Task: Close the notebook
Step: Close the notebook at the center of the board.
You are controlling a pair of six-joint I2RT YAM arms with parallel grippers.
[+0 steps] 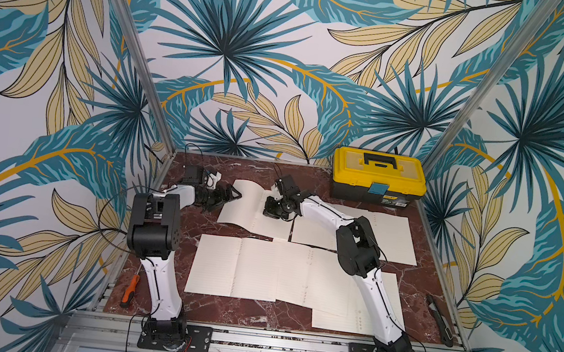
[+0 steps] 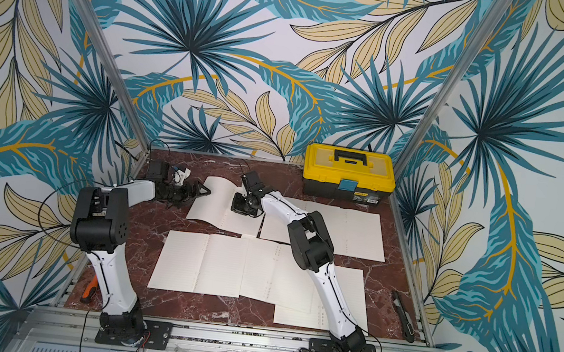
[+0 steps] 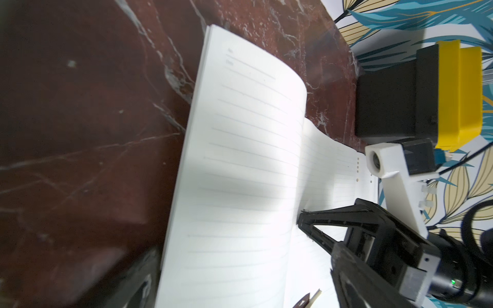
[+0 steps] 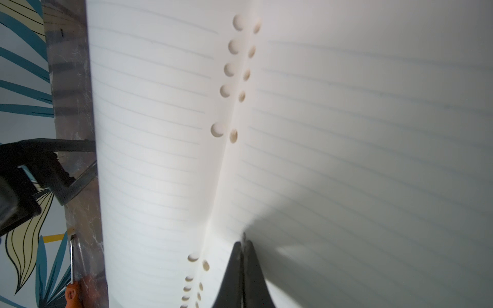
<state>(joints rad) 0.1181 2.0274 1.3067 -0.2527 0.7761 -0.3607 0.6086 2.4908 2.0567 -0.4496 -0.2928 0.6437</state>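
- Near rail: both arm bases are bolted here. The left arm (image 1: 158, 267) rises steeply to a raised elbow, then its forearm runs away from the rail and inward. The right arm (image 1: 372, 303) leans inward, elbow lower, forearm reaching far and left.
- Near edge of the table (image 1: 257, 313): an orange-handled screwdriver (image 1: 129, 292) lies by the left arm, and a dark tool (image 1: 441, 319) lies along the right edge.
- Mid table: loose lined spreads (image 1: 237, 269) lie flat and overlapping, partly under the right arm.
- Far half: the notebook (image 1: 244, 212) lies open, left of centre, and the left-hand page bows upward in the left wrist view (image 3: 240, 160).
- Right gripper (image 4: 243, 244): wrist bent down, fingers pressed together and gripping nothing. The tip rests on the paper just beside the punched gutter, as the left wrist view also shows (image 3: 302, 220).
- Left gripper (image 1: 236, 195): held level and pointing inward, spread wide and empty. Its tips are at the outer edge of the left-hand page (image 4: 90, 157), and we cannot tell whether they touch it.
- Far right corner: a yellow-lidded toolbox (image 1: 378, 177), shut.
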